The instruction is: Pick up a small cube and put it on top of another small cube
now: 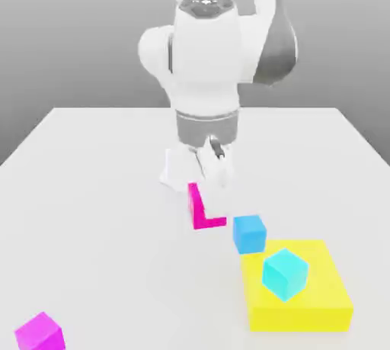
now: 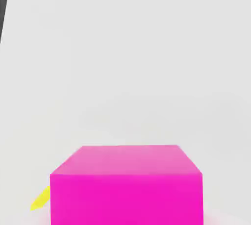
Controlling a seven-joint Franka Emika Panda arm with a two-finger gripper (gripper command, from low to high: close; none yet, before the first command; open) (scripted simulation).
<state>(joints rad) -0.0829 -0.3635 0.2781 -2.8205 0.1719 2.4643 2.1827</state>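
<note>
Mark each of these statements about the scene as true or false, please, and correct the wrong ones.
1. The cyan cube is on the yellow block. True.
2. The hot-pink cube is on top of the blue cube. False: it is beside it, at the gripper.
3. The violet cube is nearer the exterior view's left than the hot-pink cube. True.
4. The yellow block is smaller than the cyan cube. False: it is clearly larger.

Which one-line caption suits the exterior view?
The gripper at a hot-pink cube, beside a blue cube and a yellow block bearing a cyan cube.
</note>
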